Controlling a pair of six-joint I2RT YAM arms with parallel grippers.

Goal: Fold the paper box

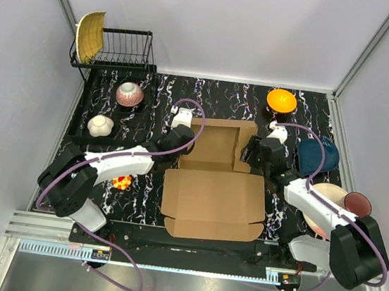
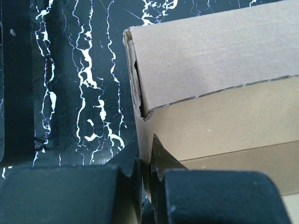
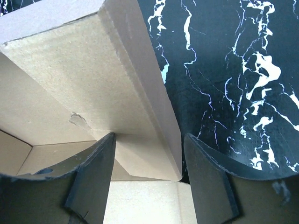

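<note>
Left hand [image 2: 145, 156] is closed at the left wall of the paper box [image 1: 213, 194], centred on the bench [image 1: 158, 91]. Side walls stand raised; the near lid panel lies flat, unfolded. Right hand [image 3: 149, 140] is open, straddling the right wall

a: what's on the black marbled mat [image 1: 222, 96]?
b: a pink bowl [image 1: 130, 93] at far left, a white flower-shaped dish [image 1: 100, 126] nearer, a small red-and-yellow thing [image 1: 122, 182] nearer still.
a: the right side?
b: an orange bowl [image 1: 282, 99] at the far edge, a dark blue bowl [image 1: 319, 157], then a maroon cup [image 1: 357, 204] beside a beige plate [image 1: 327, 192].
a: the far left corner?
b: a wire dish rack [image 1: 125, 48] with a yellow plate [image 1: 89, 35] on edge in it.
</note>
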